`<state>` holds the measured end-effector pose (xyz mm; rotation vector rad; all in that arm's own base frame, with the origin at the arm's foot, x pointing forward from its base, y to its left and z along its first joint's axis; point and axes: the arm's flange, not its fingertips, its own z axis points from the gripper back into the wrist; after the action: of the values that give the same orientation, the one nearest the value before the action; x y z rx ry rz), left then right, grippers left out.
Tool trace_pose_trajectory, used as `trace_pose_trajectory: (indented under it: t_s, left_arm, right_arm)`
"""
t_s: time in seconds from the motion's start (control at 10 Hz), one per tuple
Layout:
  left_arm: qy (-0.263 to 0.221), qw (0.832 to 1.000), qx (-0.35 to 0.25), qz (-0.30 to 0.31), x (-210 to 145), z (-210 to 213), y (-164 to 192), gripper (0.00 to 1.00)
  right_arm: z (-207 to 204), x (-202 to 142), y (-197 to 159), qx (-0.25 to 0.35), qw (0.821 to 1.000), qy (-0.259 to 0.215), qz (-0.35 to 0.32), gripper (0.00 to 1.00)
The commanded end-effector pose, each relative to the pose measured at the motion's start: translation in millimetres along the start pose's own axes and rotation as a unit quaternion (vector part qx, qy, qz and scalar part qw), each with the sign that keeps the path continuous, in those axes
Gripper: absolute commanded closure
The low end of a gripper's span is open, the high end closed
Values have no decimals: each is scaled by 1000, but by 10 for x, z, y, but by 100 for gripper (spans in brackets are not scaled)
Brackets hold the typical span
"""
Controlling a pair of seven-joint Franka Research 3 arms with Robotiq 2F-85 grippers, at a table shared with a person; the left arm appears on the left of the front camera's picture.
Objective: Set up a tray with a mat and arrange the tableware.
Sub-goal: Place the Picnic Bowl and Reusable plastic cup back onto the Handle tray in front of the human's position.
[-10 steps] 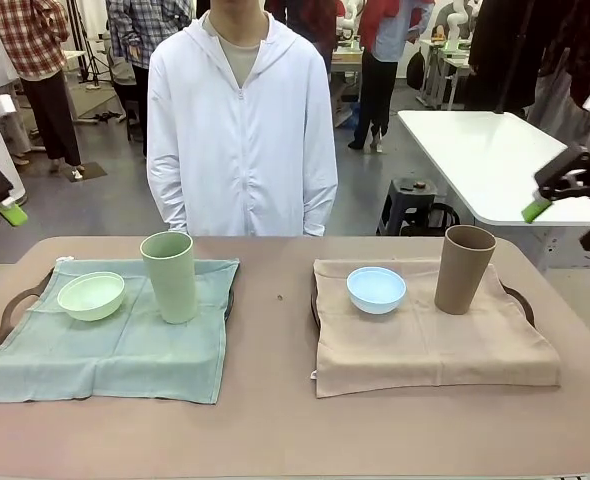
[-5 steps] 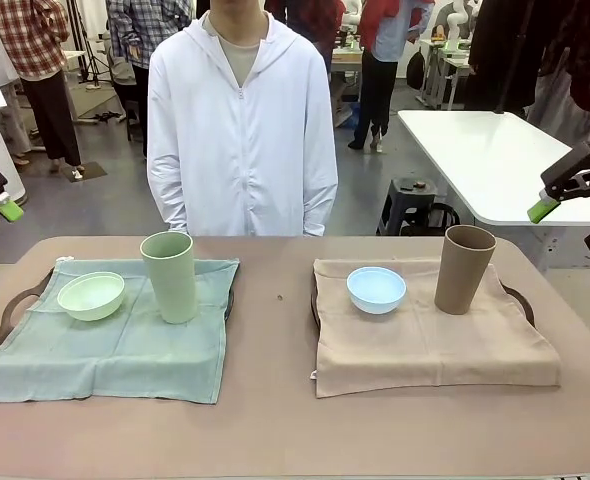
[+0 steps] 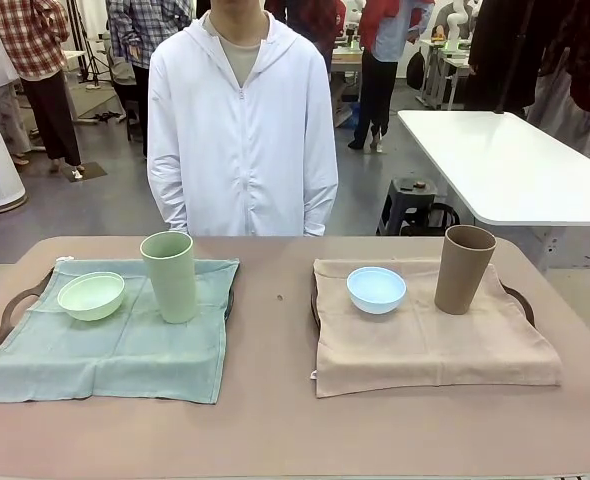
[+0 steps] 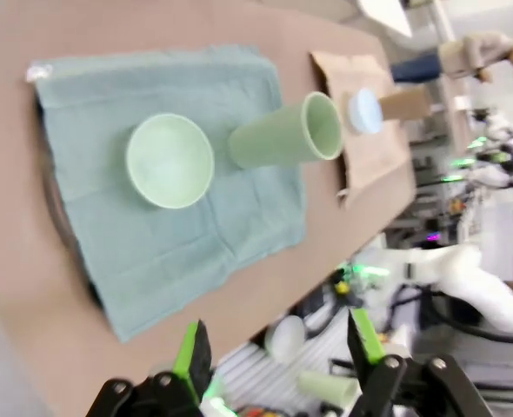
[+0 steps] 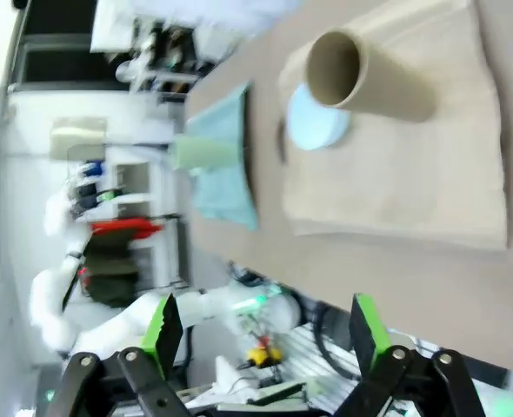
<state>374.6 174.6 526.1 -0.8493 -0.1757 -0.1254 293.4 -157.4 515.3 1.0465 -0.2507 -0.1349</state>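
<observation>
Over the brown counter (image 3: pixel 275 400) both sets of fingers (image 4: pixel 191 352) (image 5: pixel 367 328) hang wide and empty, well above two matted trays, each set with a bowl (image 3: pixel 91 295) (image 3: pixel 376 289) and tumbler (image 3: pixel 170 276) (image 3: pixel 465 268) near the far edge, seemingly finished

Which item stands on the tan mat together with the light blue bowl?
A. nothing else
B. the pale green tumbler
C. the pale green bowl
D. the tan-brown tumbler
D: in the front view the tan-brown tumbler stands upright on the tan mat, to the right of the light blue bowl.
</observation>
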Motion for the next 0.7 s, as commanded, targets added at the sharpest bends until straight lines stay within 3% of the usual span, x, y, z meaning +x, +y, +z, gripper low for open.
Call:
trace_pose_trajectory:
  t_s: [0.0, 0.2, 0.6]
  left_arm:
    - [-41, 996, -82, 11, -111, 198, 227, 17]
    - [-85, 988, -119, 43, -351, 304, 358, 17]
    - [-77, 990, -110, 52, -407, 357, 406, 17]
  right_arm:
    - [110, 21, -259, 85, 996, 15, 0, 0]
    - [144, -16, -427, 128, 992, 7, 0, 0]
    - [134, -99, -458, 125, 992, 3, -5, 0]
